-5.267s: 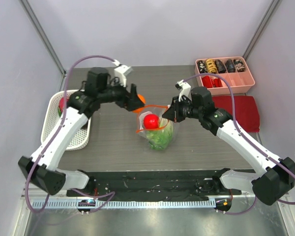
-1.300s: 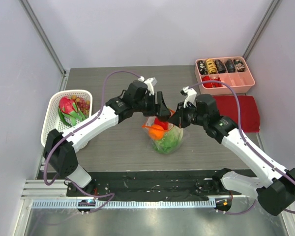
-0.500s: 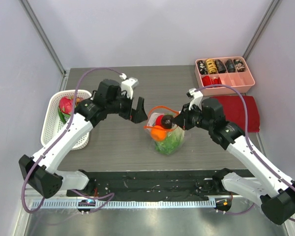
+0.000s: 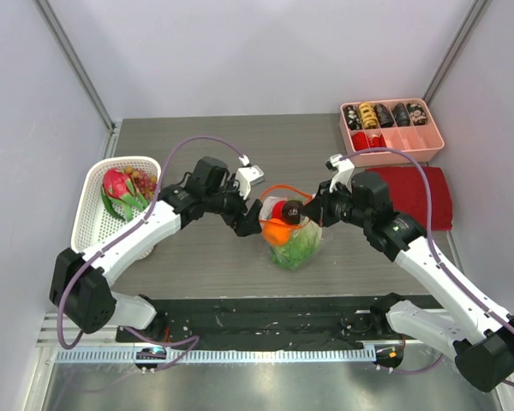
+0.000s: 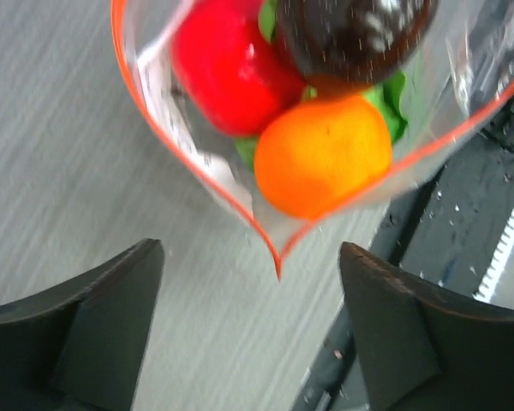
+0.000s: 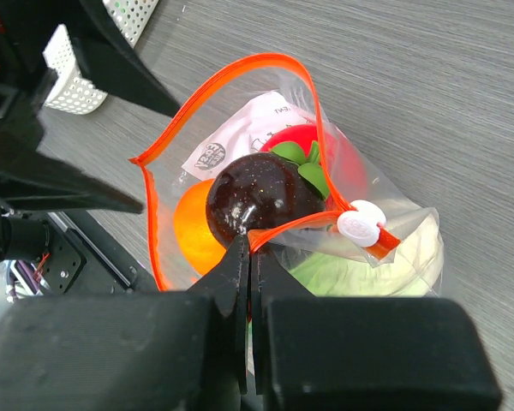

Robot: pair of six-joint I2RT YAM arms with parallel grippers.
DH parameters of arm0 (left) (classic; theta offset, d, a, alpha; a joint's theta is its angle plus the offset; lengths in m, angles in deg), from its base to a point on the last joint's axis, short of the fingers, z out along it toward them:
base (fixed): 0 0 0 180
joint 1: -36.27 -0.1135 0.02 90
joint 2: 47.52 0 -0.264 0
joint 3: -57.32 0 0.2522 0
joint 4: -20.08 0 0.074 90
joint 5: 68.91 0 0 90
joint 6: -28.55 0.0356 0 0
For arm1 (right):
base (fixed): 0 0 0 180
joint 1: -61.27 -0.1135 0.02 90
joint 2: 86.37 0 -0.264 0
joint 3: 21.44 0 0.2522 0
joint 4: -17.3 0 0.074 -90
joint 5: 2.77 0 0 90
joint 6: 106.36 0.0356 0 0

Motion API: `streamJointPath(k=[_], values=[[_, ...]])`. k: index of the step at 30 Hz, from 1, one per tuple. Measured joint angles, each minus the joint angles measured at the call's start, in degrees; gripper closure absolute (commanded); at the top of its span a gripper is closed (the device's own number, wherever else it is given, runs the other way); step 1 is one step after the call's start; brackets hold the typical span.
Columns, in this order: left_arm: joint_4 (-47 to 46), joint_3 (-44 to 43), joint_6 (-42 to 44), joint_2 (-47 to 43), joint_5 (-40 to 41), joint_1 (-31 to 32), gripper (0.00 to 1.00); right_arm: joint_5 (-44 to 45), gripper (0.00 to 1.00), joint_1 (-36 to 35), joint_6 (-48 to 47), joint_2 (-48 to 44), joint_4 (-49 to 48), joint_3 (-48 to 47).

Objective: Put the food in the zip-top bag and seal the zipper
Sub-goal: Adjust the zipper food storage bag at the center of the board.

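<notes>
Clear crinkly plastic zip-top bag [image 4: 313,240] stands on the grey wood-grain worktop [image 4: 197,257], its mouth gaping. Inside it lie a glossy round red fruit [image 5: 227,64], a small round orange fruit [image 5: 323,154] and a leafy green lettuce head [image 4: 293,253], with a dark round glossy fruit [image 6: 261,195] uppermost. The right hand [image 6: 250,257] is pinched tight on the bag's thin orange-red zipper strip [image 6: 231,81] at its right rim. The left hand [image 5: 248,265] hangs just left of the bag, spread wide, gripping nothing.

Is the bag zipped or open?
Open. The zipper gapes in a wide loop, its two sides apart, with the orange fruit showing through it.
</notes>
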Motion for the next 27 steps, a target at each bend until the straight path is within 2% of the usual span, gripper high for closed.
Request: streamJointPath(k=[3,6,7,14,18,21,23,24,25,27], values=[[-4.20,-0.26,-0.02,2.73,-1.05,0.61,0.35,0.00,0.99,0.00,0.00,0.00,0.00,0.00],[-4.94,-1.49,0.15,5.01,-3.41,1.16,0.78,0.04,0.99,0.00,0.02,0.00,0.00,0.00],[-4.70,-2.43,0.35,5.84,-4.20,1.49,1.00,0.07,0.99,0.00,0.00,0.00,0.00,0.00],[3.28,-10.86,3.52,6.21,-4.11,2.45,1.00,2.29,0.99,0.00,0.24,-1.81,0.68,-0.02],[5.95,-12.55,7.17,0.00,-0.98,2.43,1.00,6.34,0.98,0.00,1.01,-4.33,2.23,-0.15],[7.78,-13.09,10.16,-3.58,-0.39,3.41,1.00,6.80,0.89,-0.44,1.81,-5.57,2.14,-0.46],[8.76,-13.09,12.26,-4.31,-0.09,3.65,1.00,6.82,0.79,-0.44,1.90,-6.03,2.19,-0.57],[9.14,-13.05,12.57,-4.35,0.15,3.65,1.00,6.84,0.73,-0.42,2.01,-6.12,2.21,-0.57],[9.05,-12.52,12.98,-4.48,1.03,3.56,1.00,6.88,0.60,-0.37,1.97,-6.10,2.27,-0.57],[9.33,-10.75,14.53,-4.94,2.01,2.86,1.00,6.80,0.49,-0.26,1.64,-5.90,2.69,-0.57]])
